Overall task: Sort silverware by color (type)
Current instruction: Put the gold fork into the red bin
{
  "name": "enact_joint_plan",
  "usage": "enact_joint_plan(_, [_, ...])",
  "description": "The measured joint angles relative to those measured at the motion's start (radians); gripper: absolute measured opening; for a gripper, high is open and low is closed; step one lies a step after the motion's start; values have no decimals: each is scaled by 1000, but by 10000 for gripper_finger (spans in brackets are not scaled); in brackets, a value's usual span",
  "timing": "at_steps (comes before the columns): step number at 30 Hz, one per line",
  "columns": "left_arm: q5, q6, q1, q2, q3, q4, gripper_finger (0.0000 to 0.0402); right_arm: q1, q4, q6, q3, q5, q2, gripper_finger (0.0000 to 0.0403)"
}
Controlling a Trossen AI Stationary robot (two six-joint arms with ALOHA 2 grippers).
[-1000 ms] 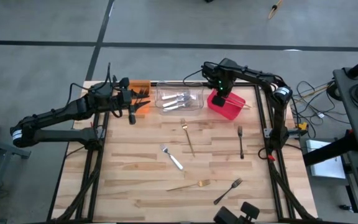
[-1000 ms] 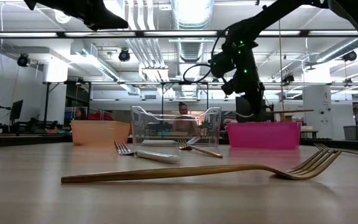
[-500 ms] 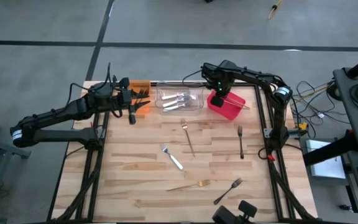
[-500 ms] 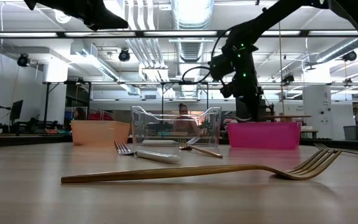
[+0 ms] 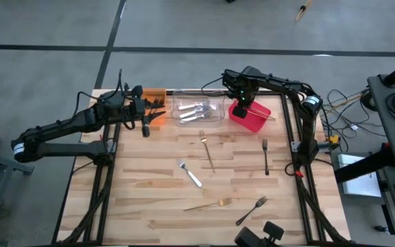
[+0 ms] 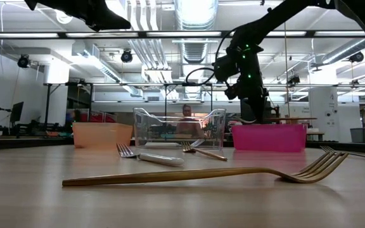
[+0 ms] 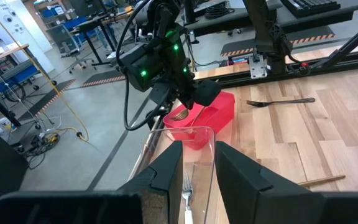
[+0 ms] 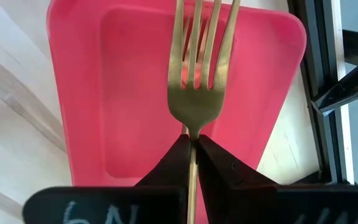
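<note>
My right gripper (image 5: 242, 101) hangs over the red bin (image 5: 254, 118), shut on a gold fork (image 8: 197, 74) held about level. My left gripper (image 7: 197, 155) waits open and holding nothing, raised beside the orange bin (image 5: 155, 93). It points across the clear bin (image 5: 178, 114), where silver forks (image 5: 196, 108) lie. Loose on the table are a gold fork (image 5: 208, 152), a silver fork (image 5: 190, 173), a black fork (image 5: 265, 156), a second gold fork (image 5: 212, 204) and a second black fork (image 5: 252, 209). My right gripper pinches the gold fork's neck (image 8: 192, 133), just behind the tines, between its two fingers (image 8: 169, 163). The fingers come from above and point down, crossways to the handle. The fork is held about level, lifted clear above the red bin's floor.
The three bins stand in a row along the table's far edge. The middle of the wooden table (image 5: 142, 185) holds only the scattered forks. Cables and frame posts (image 5: 295, 137) run along the right side. A person (image 6: 186, 114) shows in the room beyond the clear bin.
</note>
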Motion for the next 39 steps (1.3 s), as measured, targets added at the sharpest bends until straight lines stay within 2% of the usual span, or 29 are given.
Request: enact_joint_plan(39, [0,0,0,0,0,-14,76,0,-37,45,-14,-27,0,9])
